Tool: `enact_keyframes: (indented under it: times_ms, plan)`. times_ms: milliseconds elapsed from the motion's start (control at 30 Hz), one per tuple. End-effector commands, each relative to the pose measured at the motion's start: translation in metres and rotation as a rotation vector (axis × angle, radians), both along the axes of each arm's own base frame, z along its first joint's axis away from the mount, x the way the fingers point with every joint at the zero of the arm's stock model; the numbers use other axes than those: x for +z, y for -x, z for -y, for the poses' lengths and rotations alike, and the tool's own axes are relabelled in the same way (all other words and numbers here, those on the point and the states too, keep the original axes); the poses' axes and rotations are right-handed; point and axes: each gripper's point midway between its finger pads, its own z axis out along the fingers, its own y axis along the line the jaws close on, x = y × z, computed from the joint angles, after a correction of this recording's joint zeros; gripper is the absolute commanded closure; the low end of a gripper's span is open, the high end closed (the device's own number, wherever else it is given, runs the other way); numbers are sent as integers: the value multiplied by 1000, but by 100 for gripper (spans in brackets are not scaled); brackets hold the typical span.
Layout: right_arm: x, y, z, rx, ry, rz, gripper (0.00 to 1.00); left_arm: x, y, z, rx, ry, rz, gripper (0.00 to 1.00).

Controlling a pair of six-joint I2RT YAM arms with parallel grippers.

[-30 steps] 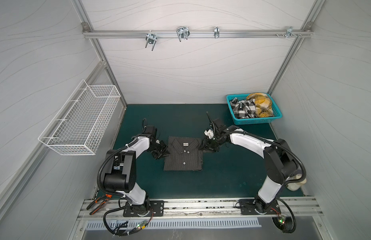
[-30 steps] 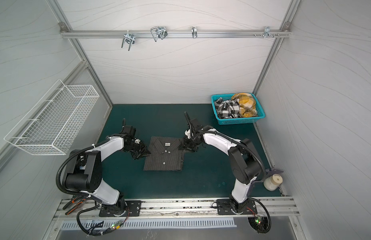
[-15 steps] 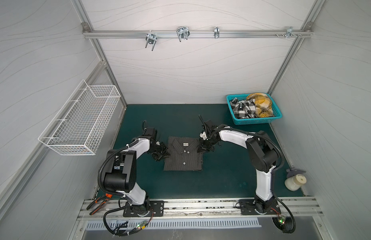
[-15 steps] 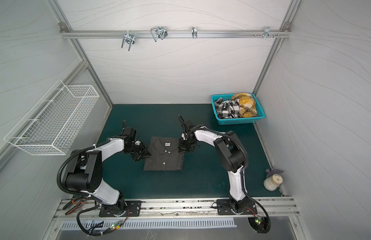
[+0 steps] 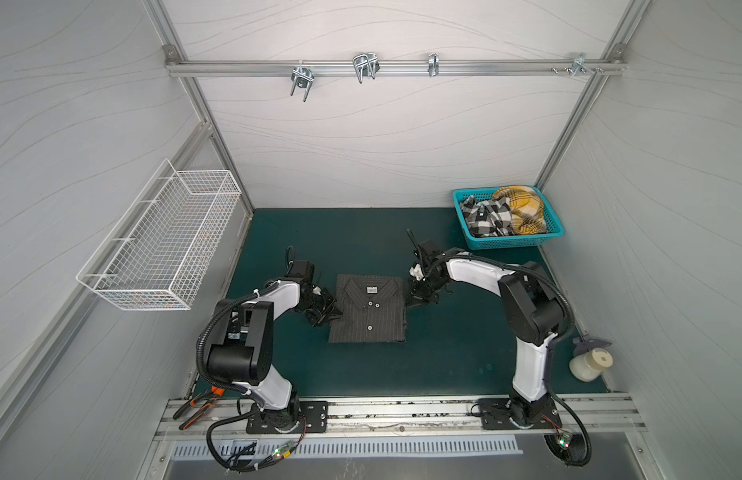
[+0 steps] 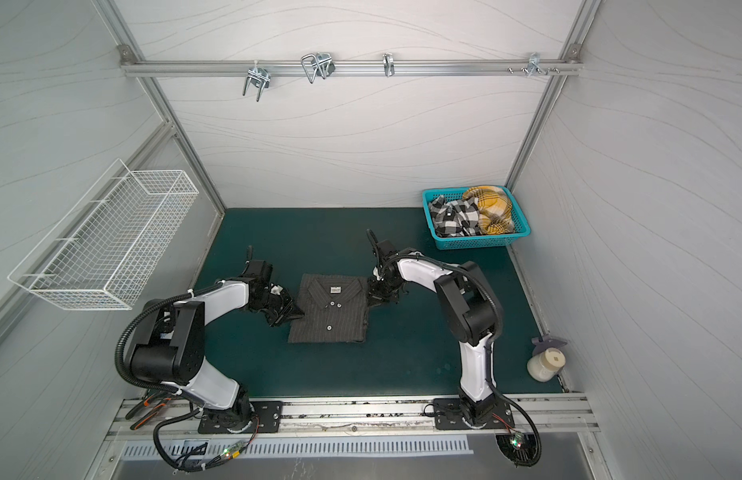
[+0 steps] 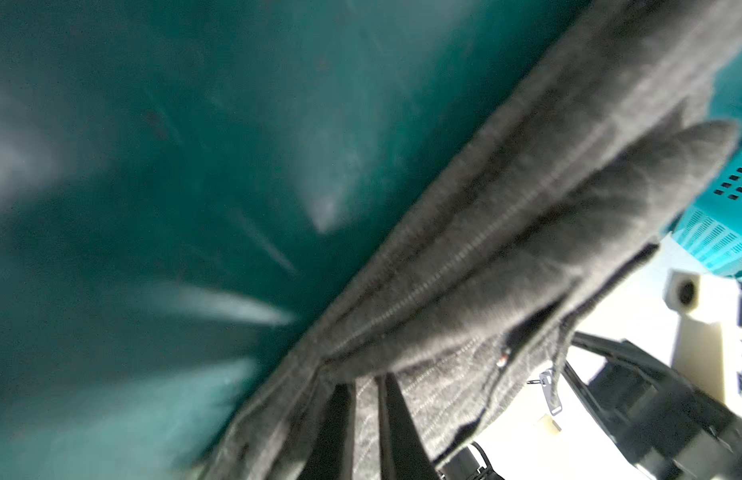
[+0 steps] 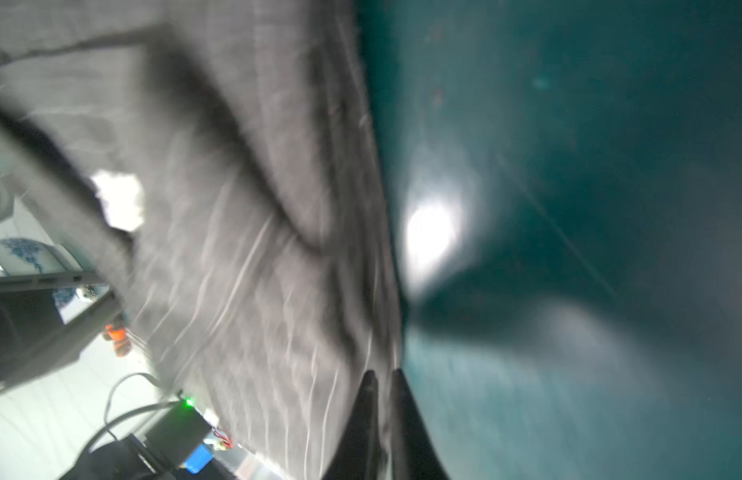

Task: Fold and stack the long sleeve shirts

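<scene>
In both top views both arms reach low toward the centre. Left pincer (image 5: pixel 335 314) and right pincer (image 5: pixel 408 303) pinch opposite edges of the dark shirt (image 5: pixel 369 322), jaws almost together.

Count three long sleeve shirts: one charcoal pinstripe shirt (image 5: pixel 367 309), one black-and-white plaid shirt (image 5: pixel 483 216) and one yellow plaid shirt (image 5: pixel 521 205). On the charcoal pinstripe shirt you can count three pale buttons (image 5: pixel 369 328). Expect two baskets: one teal plastic basket (image 5: pixel 510 241) and one white wire basket (image 5: pixel 165 245). Confirm two robot arms: one left arm (image 5: pixel 277 295) and one right arm (image 5: pixel 473 270). The single overhead rail (image 5: pixel 236 68) carries four metal fittings (image 5: pixel 365 68). Note one white jar (image 5: pixel 585 363) and one pair of orange-handled pliers (image 5: pixel 194 409).
</scene>
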Motion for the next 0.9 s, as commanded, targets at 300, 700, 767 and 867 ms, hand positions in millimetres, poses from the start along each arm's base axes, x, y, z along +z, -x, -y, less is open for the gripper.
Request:
enact_keyframes:
  times_ms: [300,700,767,867]
  plan:
    - [16,58,-14,68,35,18,56,46,-13,-20,2,-46,81,83]
    - [-6,61,-25,74,5,-37,51,12,2,-25,32,-17,9,84]
    - [-9,63,-28,72,-15,-46,53,11,2,-25,30,-17,9,84]
    - [-12,64,-32,71,-30,-61,54,8,3,-24,31,-15,0,84]
